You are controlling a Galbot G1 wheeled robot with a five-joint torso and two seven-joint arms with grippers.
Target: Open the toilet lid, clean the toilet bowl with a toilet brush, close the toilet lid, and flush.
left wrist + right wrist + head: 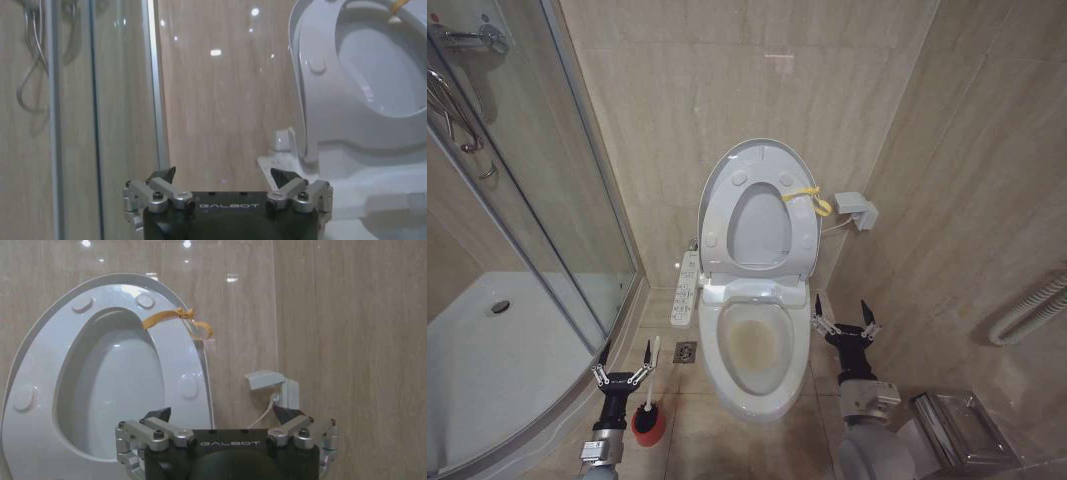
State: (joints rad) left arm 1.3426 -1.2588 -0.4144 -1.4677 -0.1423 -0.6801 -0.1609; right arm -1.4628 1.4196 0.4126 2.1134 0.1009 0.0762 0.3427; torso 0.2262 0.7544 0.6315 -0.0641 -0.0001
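Two grippers: both are hanging low beside the toilet, fingers spread wide, gripping nothing.
Left gripper (pixel 620 377): hovering just beside the thin white-handled toilet brush (pixel 651 372), which is standing in its small red cup holder (pixel 648 424) on the floor.
Right gripper (pixel 846 322): waiting just right of the stained white ceramic toilet bowl (pixel 753 345).
Glossy white oval toilet lid (pixel 723 170): standing raised against the wall, yellow loop strap (pixel 811 198) at its rim.

Head camera looking down, wrist cameras low, sharing raised toilet lid (pixel 757 215)
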